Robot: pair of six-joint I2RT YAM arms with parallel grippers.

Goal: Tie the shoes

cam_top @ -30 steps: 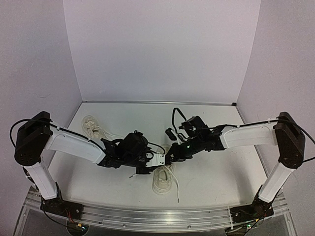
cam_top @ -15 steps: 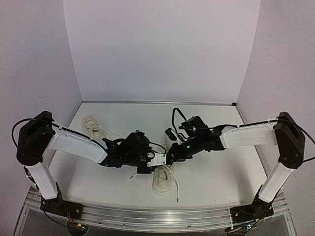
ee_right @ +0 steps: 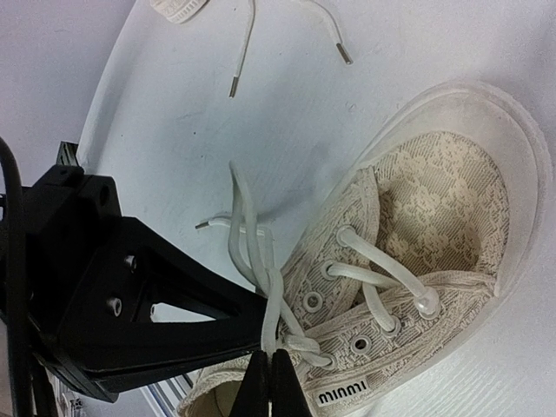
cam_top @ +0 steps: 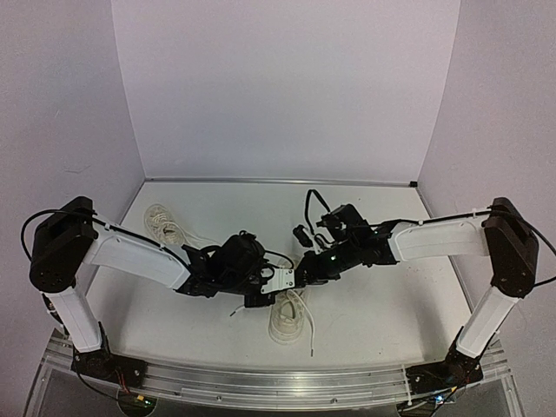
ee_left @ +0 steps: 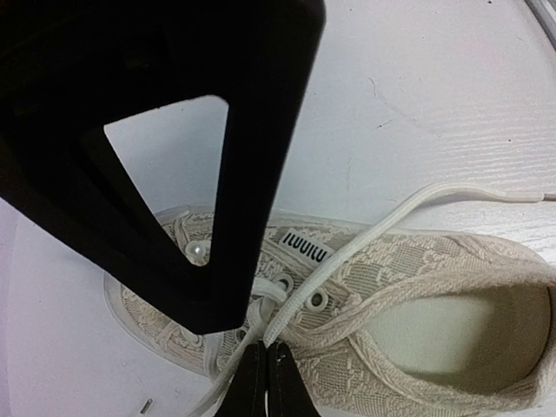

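I see both arms meeting low over 1 shoe [cam_top: 283, 323], which lies on the bench [cam_top: 391, 295] near the front edge, about centre. The left fingers [ee_left: 266, 382] are pressed together, pinching a white lace [ee_left: 347, 250] just beside the eyelets. The right fingers [ee_right: 269, 387] are clamped tight on the lace strands [ee_right: 271, 300] beside the tongue. The 2nd shoe [cam_top: 161, 219] sits well apart at the back left, its laces loose
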